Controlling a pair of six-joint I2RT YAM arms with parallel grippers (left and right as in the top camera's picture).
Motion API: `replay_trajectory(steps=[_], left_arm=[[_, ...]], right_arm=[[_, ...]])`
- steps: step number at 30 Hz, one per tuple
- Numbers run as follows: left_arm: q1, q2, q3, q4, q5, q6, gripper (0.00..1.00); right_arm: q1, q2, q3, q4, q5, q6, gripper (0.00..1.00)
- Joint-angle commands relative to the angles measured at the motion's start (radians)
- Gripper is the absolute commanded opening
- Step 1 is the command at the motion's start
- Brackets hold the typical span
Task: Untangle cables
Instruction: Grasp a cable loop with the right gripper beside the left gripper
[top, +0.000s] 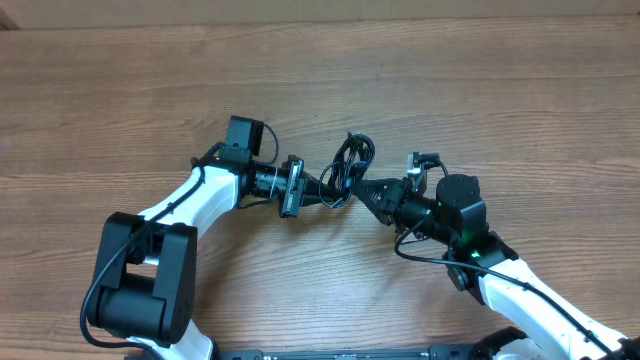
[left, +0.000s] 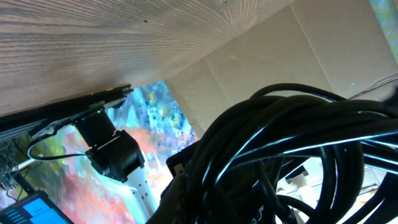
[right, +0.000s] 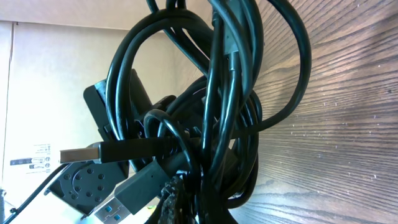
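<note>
Item: cables (top: 352, 160), one knotted bundle, mid-table (top: 150, 80), between the arms.
Hold: left gripper (top: 328, 192) and right gripper (top: 362, 190) both clamped on the bundle.
Plugs (right: 81, 152): dangling free.
Progress: early by appearance; no cord separated, all untangling remains.

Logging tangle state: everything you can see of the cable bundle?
The cable bundle is several thin, glossy black cords looped and knotted into one tight clump, not yet untangled. Two USB-A ends stick out in the right wrist view: a silver-shelled plug and a plug with a blue insert. It sits over the middle of the wood-grain table, between the left pincer and right pincer, both shut on its lower loops. Whether it touches the table is unclear.
</note>
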Motion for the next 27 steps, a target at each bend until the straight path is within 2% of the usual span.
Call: replay_trajectory(steps=[1,10,22,27], left_arm=[[-0.039,-0.014,0.013,-0.001,0.076,0.002,0.04],[-0.038,-0.014,0.013,-0.001,0.090,0.002,0.04],[-0.037,-0.014,0.013,-0.001,0.090,0.002,0.04],[-0.037,-0.014,0.013,-0.001,0.049,0.002,0.04]], right_arm=[[0.003,0.006,0.019,0.005,0.032,-0.021,0.04],[0.003,0.006,0.019,-0.004,0.036,-0.137,0.04],[0.002,0.006,0.019,-0.077,0.079,-0.140,0.04],[0.002,0.006,0.019,-0.130,0.120,-0.189,0.04]])
